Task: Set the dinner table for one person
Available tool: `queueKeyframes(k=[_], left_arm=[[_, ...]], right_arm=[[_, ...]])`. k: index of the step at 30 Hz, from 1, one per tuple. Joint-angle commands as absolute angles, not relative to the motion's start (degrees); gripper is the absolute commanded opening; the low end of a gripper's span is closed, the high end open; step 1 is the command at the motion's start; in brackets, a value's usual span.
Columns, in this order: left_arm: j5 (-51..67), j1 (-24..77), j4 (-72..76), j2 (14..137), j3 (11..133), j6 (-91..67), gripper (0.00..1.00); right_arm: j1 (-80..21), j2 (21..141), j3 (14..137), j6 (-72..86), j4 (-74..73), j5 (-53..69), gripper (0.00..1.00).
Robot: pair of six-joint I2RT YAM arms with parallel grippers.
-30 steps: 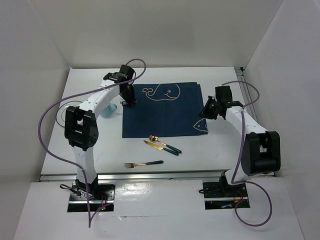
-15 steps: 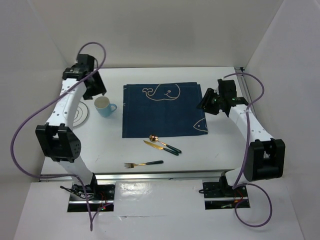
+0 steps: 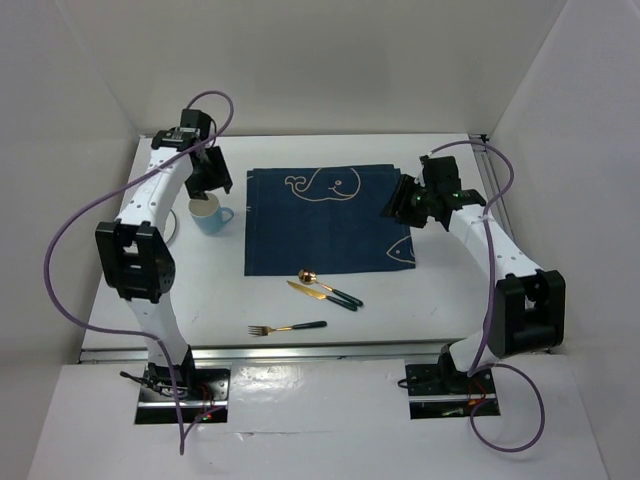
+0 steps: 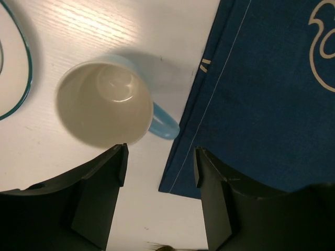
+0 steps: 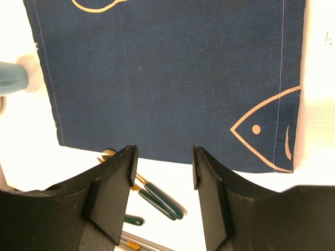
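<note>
White worktop [image 3: 440,300] fills the overhead shot, with the navy placemat [image 3: 325,225] lying mid-table and the fork [image 3: 287,328] alone near the front edge. The left wrist cam shows inside the mug [image 4: 102,102], just off the mat. Left fingers [image 4: 99,193] and right fingers [image 5: 112,188] are both spread, gripping nothing.

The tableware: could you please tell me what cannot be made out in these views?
Plate: left wrist view, cut off by the left edge; top view, mostly behind the left arm.
Cutlery: right wrist view, partly hidden behind the fingers.
Mug: right wrist view, blurred and cut off at the left edge.
Fork: top view, tines too small to count.
</note>
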State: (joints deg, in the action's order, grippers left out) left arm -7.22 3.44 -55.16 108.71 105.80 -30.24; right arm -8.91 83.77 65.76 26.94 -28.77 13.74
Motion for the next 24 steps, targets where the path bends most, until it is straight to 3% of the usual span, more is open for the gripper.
queueKeyframes(k=[1,6,14,21,22,24], left_arm=[[-7.5,3.1,-55.9,112.2,109.1,-31.2,0.70],[-9.2,3.6,-55.9,114.5,109.9,-31.7,0.76],[-11.7,3.6,-54.7,119.5,110.5,-31.7,0.57],[-11.0,3.6,-55.2,122.1,114.2,-30.6,0.30],[-11.6,3.6,-55.2,122.1,114.2,-30.6,0.17],[-11.6,4.1,-55.7,121.6,114.8,-30.1,0.03]], right_arm=[[-9.4,83.6,68.6,26.5,-29.9,12.6,0.58],[-9.4,83.6,68.6,26.5,-29.9,12.6,0.59],[-9.9,83.6,68.6,26.5,-29.9,12.6,0.59],[-9.9,84.1,69.2,26.5,-30.4,12.0,0.59],[-9.9,84.1,69.2,26.5,-30.4,12.0,0.59],[-9.9,84.1,69.2,26.5,-30.4,12.0,0.59]])
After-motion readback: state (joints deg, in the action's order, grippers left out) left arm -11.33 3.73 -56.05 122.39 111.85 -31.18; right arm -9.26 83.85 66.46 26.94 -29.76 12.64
